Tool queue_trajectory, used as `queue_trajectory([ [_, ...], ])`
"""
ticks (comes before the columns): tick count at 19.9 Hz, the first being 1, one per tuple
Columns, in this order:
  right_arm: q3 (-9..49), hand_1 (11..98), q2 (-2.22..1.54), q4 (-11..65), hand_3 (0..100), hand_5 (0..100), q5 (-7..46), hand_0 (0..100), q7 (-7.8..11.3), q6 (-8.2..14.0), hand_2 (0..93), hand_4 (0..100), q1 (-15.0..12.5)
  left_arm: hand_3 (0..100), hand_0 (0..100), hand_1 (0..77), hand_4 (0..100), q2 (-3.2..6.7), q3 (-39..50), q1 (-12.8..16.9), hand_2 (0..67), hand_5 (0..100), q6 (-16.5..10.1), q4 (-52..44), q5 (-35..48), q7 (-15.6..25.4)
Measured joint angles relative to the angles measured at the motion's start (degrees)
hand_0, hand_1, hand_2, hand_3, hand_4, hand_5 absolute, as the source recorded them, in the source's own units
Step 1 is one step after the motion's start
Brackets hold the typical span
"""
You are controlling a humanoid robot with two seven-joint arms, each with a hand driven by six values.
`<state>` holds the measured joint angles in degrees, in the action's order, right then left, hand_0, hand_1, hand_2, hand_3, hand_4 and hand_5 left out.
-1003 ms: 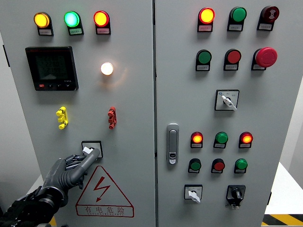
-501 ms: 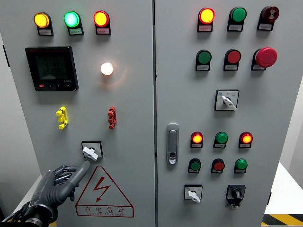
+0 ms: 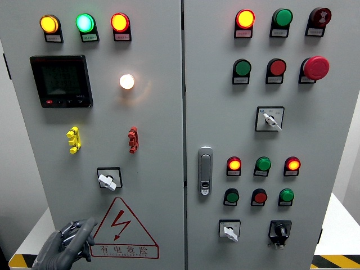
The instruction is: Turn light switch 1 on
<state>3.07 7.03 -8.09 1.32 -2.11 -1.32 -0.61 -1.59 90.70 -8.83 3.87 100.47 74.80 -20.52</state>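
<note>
A white rotary switch knob (image 3: 107,181) sits in a black square plate on the left cabinet door, its lever pointing up and to the left. A round white lamp (image 3: 127,81) glows above it. My left hand (image 3: 68,246), dark grey, is at the lower left corner, well below the switch and apart from it. Its fingers are loosely extended against the panel and hold nothing. The right hand does not show.
The grey cabinet has a digital meter (image 3: 61,81), yellow (image 3: 73,139) and red (image 3: 133,139) terminals, a high-voltage warning triangle (image 3: 122,230), a door handle (image 3: 205,171), and several lamps, buttons and selector switches on the right door (image 3: 270,119).
My left hand has let go of the switch knob and dropped down and to the left, away from it. The lamp stays lit throughout.
</note>
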Motion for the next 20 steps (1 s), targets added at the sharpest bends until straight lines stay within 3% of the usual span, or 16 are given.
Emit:
queue_trajectory([
  [2, 0.0, 19.8, 0.0, 0.0, 20, 11, 0.0, 0, 0.0, 0.02, 0.0, 19, -0.01, 46, 0, 37.5, 66, 0.83, -1.22, 3.8, 28.2, 59, -0.01, -1.34, -0.92, 3.2],
  [8, 0.0, 19.8, 0.0, 0.0, 20, 11, 0.0, 0, -0.02, 0.05, 0.0, 19, -0.01, 55, 0, 32.2, 72, 1.13, -3.63, 12.26, 25.4, 64, -0.21, -12.71, -4.97, 9.5],
  [10, 0.0, 19.8, 0.0, 0.0, 20, 11, 0.0, 0, -0.02, 0.05, 0.0, 19, -0.02, 56, 0, 32.5, 72, 1.98, -5.29, 13.08, 25.3, 64, -0.96, -20.06, -9.5, 11.41],
  [13, 0.01, 19.8, 0.0, 0.0, 20, 11, 0.0, 0, -0.02, 0.02, 0.0, 19, -0.01, 56, 0, 31.7, 73, 3.21, -9.67, 13.52, 25.4, 65, -1.62, -33.82, -11.98, 18.74],
  [18, 0.01, 19.6, 0.0, 0.0, 20, 11, 0.0, 0, -0.02, 0.04, 0.0, 19, -0.01, 57, 0, 26.9, 73, 3.53, -21.46, 11.94, 25.4, 66, -2.12, -56.56, -19.21, 29.43],
  [20, 0.01, 19.6, 0.04, 0.0, 20, 11, 0.0, 0, -0.02, 0.05, 0.0, 19, -0.02, 52, 0, 24.9, 69, 3.83, -28.91, 10.22, 25.2, 63, -4.15, -65.75, -25.11, 32.88],
])
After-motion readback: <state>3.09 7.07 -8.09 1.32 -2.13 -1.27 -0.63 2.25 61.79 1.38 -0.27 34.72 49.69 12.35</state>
